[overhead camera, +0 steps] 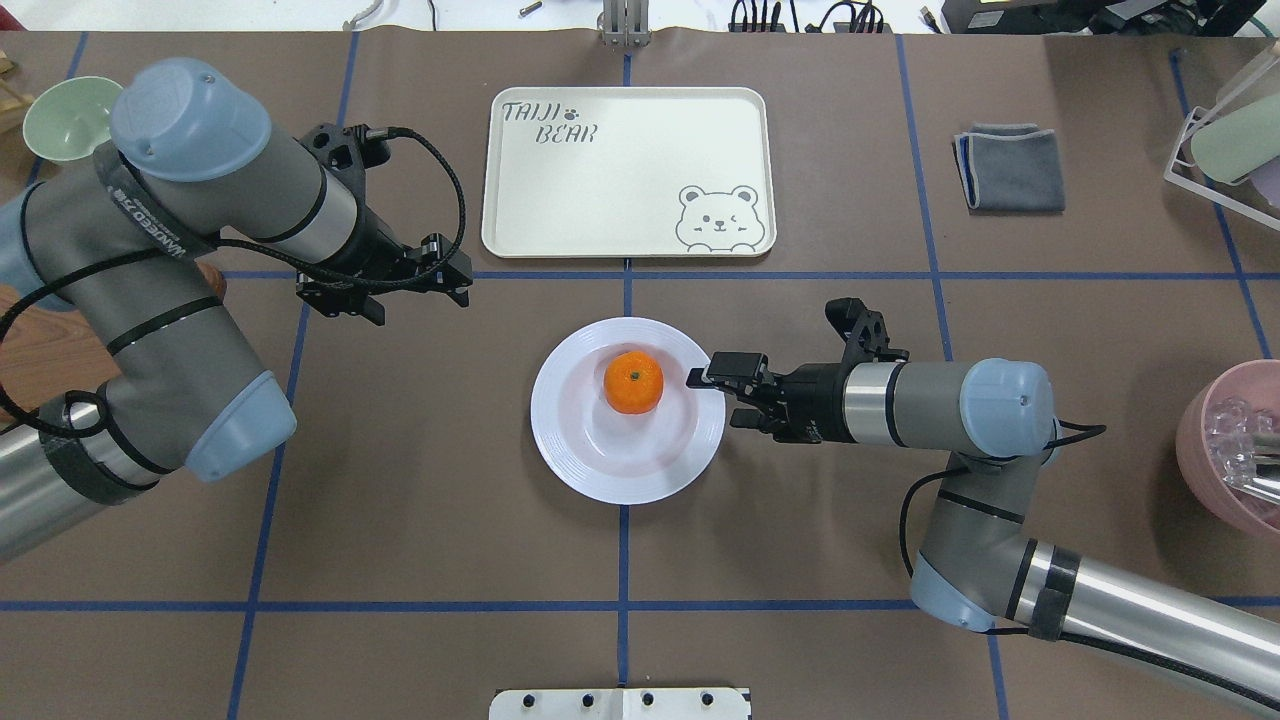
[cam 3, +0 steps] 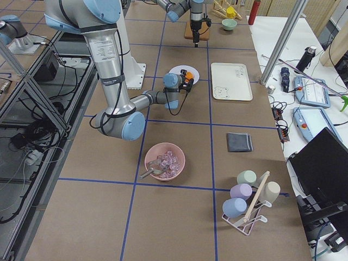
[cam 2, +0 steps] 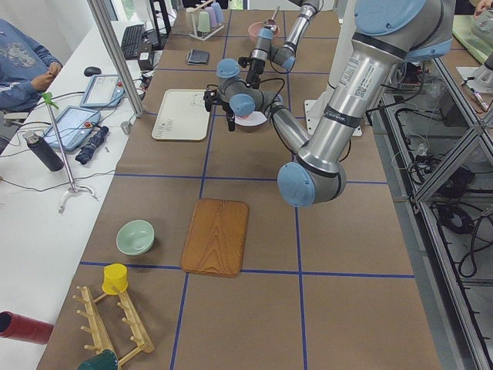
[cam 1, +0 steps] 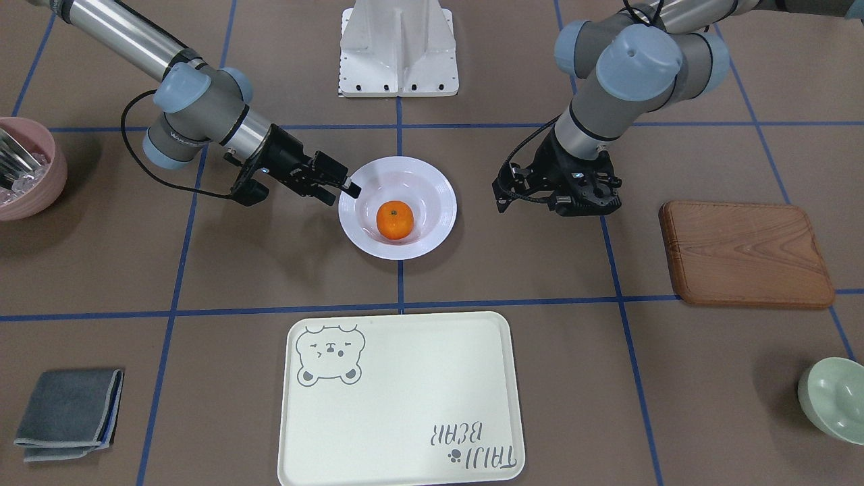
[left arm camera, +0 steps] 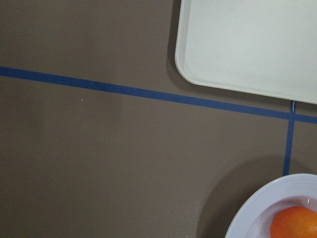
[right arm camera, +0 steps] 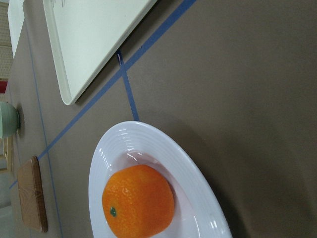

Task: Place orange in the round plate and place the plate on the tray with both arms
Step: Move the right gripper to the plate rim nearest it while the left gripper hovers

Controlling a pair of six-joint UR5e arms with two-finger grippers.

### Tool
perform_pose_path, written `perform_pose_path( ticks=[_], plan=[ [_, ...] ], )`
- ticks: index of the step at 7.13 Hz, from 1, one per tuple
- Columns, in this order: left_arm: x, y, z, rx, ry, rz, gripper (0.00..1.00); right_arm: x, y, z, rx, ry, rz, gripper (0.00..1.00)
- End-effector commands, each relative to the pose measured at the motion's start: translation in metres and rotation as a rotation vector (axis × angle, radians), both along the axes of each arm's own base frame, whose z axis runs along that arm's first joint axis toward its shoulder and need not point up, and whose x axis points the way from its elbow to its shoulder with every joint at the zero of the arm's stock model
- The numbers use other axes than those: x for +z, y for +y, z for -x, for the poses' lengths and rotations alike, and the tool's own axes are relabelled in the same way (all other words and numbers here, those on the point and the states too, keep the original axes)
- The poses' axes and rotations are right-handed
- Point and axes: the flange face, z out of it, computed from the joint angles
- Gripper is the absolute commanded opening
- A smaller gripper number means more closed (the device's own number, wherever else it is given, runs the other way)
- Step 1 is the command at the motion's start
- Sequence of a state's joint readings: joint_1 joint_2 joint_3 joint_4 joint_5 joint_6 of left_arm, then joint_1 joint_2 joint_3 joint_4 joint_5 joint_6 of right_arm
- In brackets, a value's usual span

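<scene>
The orange [cam 1: 395, 220] [overhead camera: 633, 382] lies in the sunken centre of the white round plate [cam 1: 442, 196] [overhead camera: 580, 460] at mid-table. My right gripper [cam 1: 341, 192] [overhead camera: 715, 395] slants down at the plate's edge on the robot's right, open, one fingertip over the rim. My left gripper [cam 1: 586, 202] [overhead camera: 447, 272] points down over bare table, well apart from the plate, and looks open with nothing in it. The cream tray [cam 1: 405, 391] [overhead camera: 620, 170] sits beyond the plate with nothing on it. The right wrist view shows the orange [right arm camera: 138, 201] close up.
A brown wooden board [cam 1: 746, 253] and a pale green bowl [cam 1: 833, 398] lie on the robot's left side. A pink bowl [cam 1: 27, 169] and a folded grey cloth [cam 1: 67, 412] are on its right. A cup rack [overhead camera: 1225, 130] stands at the far right corner.
</scene>
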State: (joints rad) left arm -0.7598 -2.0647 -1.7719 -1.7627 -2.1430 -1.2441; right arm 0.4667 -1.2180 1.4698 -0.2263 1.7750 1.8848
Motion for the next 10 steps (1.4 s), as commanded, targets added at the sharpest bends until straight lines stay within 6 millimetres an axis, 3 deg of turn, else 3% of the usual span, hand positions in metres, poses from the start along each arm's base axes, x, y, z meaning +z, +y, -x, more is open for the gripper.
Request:
perform_pose_path(
  ticks=[1, 4, 10],
  plan=[
    [-0.001, -0.001, 0.003, -0.005, 0.002, -0.001, 0.98, 0.001, 0.007, 0.012, 0.009, -0.002, 0.021, 0.93],
    [-0.003, -0.002, 0.006, -0.01, 0.004, -0.003, 0.98, -0.004, 0.007, 0.018, 0.014, -0.027, 0.088, 0.79],
    [-0.013, -0.003, 0.022, -0.025, 0.019, -0.011, 0.98, -0.004, 0.013, 0.028, 0.028, -0.028, 0.1, 0.83]
  ],
)
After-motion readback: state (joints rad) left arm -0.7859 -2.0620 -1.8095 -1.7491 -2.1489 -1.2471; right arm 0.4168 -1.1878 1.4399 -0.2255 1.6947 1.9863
